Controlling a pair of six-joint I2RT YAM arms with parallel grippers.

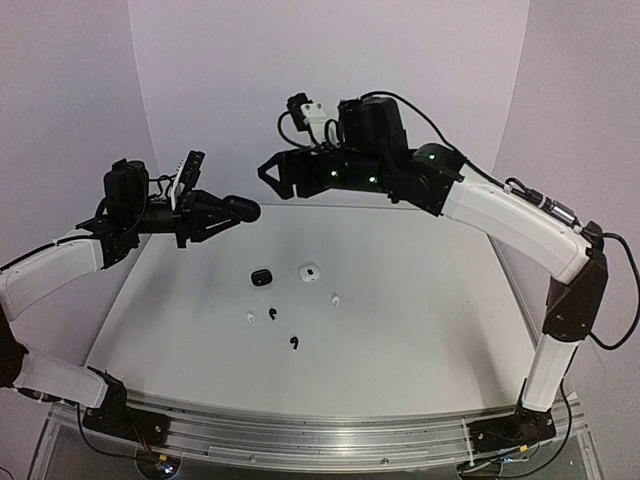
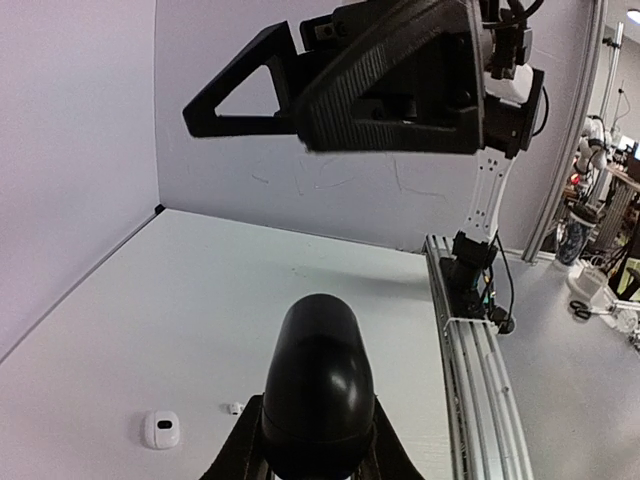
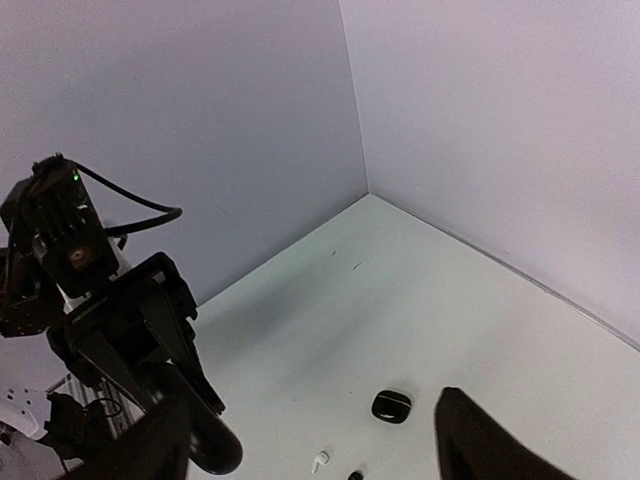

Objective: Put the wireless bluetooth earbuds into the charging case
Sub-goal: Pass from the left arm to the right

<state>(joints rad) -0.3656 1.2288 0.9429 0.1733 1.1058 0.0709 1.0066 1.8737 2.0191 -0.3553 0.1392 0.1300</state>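
Here, the left claw is closed around a glossy black case. This egg-shaped shell projects forward past the claw's fingertips and is carried well above the worktop. The right claw hangs higher, up and just beyond the black case, and does not touch it. Its jaws stand wide apart with nothing between them, as the right wrist view shows. In the left wrist view the right claw crosses the top of the picture, above the rounded tip of the black case.

Well below both claws, the remaining items lie on the worktop. Beneath and slightly ahead of the left claw sits a second black case. A white case sits near it on the side toward the right arm, and the two do not touch. These two cases are shut.

Farther from the claws, toward the arm bases, lie four loose buds, none touching another:
- A white earbud lies near the white case.
- A second white earbud lies just beside a black earbud, below the second black case.
- A second black earbud lies closest to the bases.

All four buds rest on the bare worktop, outside every case and well apart from either claw.
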